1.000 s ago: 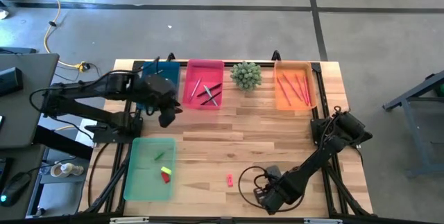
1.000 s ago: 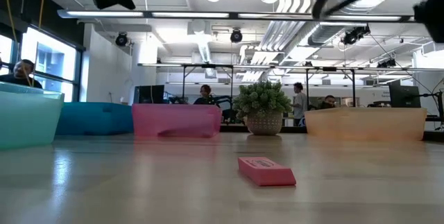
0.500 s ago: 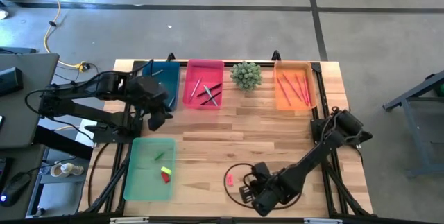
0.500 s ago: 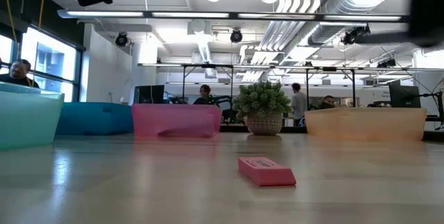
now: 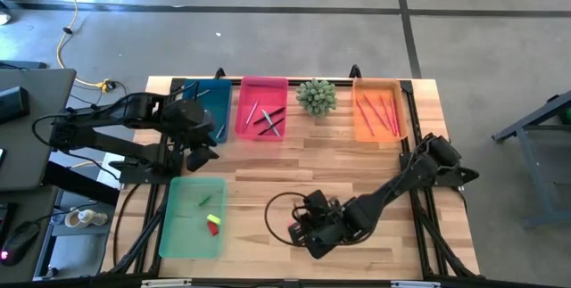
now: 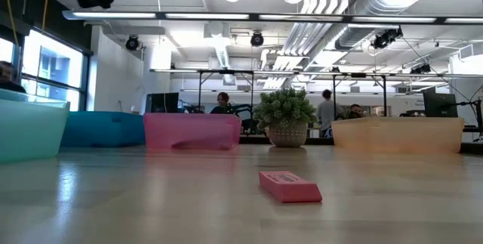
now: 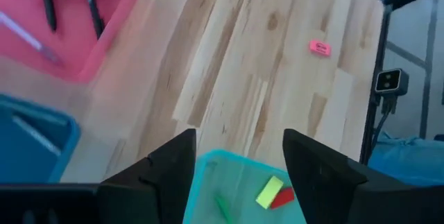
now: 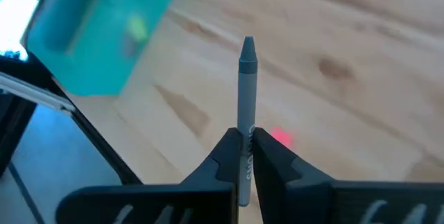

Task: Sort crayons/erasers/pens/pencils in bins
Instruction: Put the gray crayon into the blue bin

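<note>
While hanging over the near middle of the pale wooden plank table [image 5: 357, 172], pinches a grey paper-wrapped wax crayon [image 8: 248, 92] between the pressed-together fingers of the right gripper [image 8: 244, 141]. Grips it low on the barrel, with the pointed tip sticking out ahead. Judging by its look: light, stiff, but brittle, so likely to snap under a hard squeeze or a side knock against a bin wall. Best held on the paper sleeve near mid-barrel, never on the bare waxy tip, which looks slippery.

Just below that gripper, on the bare boards, lies a flat pink rubber eraser [image 6: 290, 186], apart from every bin. Probably featherlight, slightly soft and grippy; best taken across its short width with the fingers brought right down to the wood.

At the far left, finds the left gripper [image 7: 239, 158] part open and empty, above the gap between the teal-blue plastic bin [image 5: 207, 92] and the translucent pale-green tray [image 5: 183, 230]. Inside that tray: 1 yellow eraser [image 7: 269, 191], 1 red eraser [image 7: 283, 197], 1 green crayon [image 7: 223, 207].
</note>
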Motion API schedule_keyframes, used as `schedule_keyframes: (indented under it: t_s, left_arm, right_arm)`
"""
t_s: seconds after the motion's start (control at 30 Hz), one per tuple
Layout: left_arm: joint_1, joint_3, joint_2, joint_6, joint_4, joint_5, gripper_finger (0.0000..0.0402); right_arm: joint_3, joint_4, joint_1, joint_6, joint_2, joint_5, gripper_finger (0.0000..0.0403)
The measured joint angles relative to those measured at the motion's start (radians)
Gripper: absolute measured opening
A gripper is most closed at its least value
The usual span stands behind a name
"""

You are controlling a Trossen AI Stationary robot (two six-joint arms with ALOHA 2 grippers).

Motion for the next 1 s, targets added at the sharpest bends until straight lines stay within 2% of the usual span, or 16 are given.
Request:
schedule_keyframes:
  t_s: [0.33,0.63,0.8,1.0]
  left_arm:
    - [-0.161,-0.008,-0.005,0.065,0.267,-0.009,0.0191]
    - [-0.299,-0.199,-0.026,0.047,0.696,-0.009,0.0179]
    - [-0.334,-0.283,-0.024,0.01,0.948,-0.01,0.0179]
    - [-0.344,-0.326,-0.025,-0.013,1.135,-0.034,0.0177]
  right_arm:
    - [0.117,-0.001,-0.06,-0.229,0.0,0.076,0.0007]
    - [0.264,-0.006,-0.087,-0.452,-0.002,0.123,0.0007]
    - [0.335,-0.008,-0.106,-0.581,-0.002,0.131,0.0007]
    - [0.394,-0.006,-0.134,-0.708,-0.002,0.122,0.0007]
